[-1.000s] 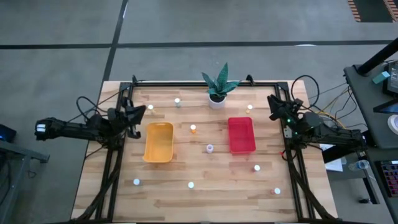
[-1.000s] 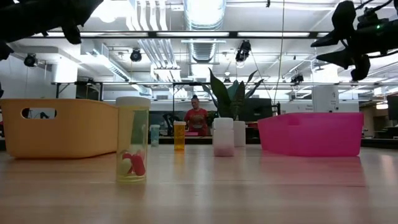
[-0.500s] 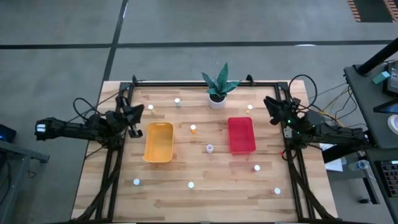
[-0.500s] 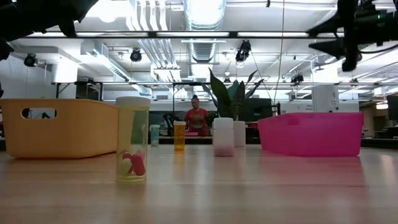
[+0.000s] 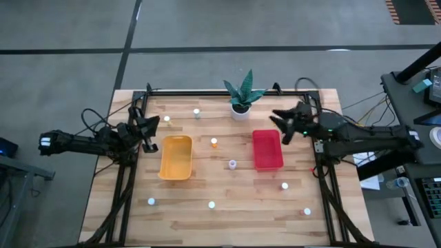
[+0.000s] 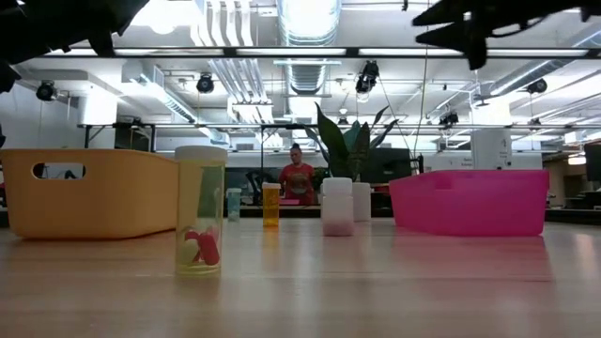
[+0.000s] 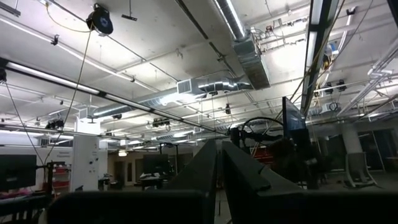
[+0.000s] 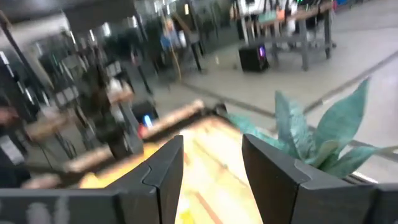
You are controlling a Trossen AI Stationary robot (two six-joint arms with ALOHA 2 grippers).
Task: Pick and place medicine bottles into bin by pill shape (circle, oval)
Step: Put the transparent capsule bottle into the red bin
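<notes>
My right gripper (image 5: 278,122) hangs open above the pink bin's (image 5: 267,149) far end; left gripper (image 5: 153,126) looks shut (I think); white-capped bottles (image 5: 232,164) dot the table, one orange (image 5: 213,142)

We see a yellow-tinted medicine bottle (image 6: 200,210) standing upright near the worktop's (image 6: 376,291) front edge, an orange bin (image 6: 89,192) and pink bin (image 6: 470,202) farther back.

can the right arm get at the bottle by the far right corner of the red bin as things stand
Probably yes. The right gripper hangs open above the table close to that bottle, near the red bin, and nothing stands between them. The plant pot sits off to one side.
</notes>
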